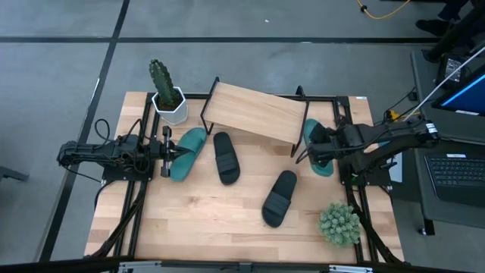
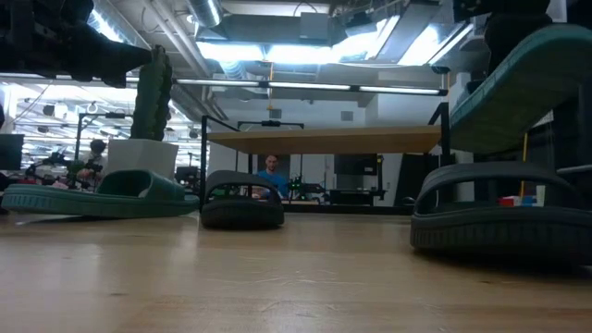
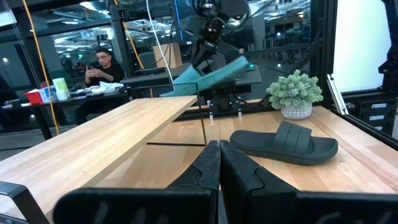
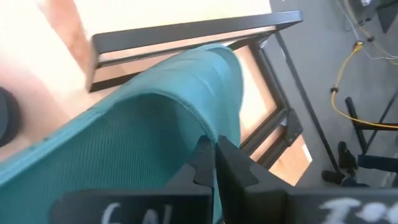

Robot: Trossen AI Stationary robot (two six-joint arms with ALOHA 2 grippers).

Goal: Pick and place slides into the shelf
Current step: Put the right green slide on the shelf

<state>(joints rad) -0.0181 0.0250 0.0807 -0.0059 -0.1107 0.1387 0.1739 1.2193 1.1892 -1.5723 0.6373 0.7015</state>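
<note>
Right tool clamped on teal slide, raised beside shelf. Left tool pressed together, near second teal slide. Black slides between; cactus, succulent on desk.

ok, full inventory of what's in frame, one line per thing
teal slide: 1, teal-green, flat on table beside left gripper
lifted teal slide: 1, teal-green, held up at shelf's right end
black slides: 2, black, on table in front of shelf
shelf: 1, light wood, black wire frame, back of table
cactus: 1, green, white pot, back left
bushy plant: 1, pale green, front right
laptop: 1, dark, right of table
left gripper: shut, empty
right gripper: shut on lifted teal slide
</note>
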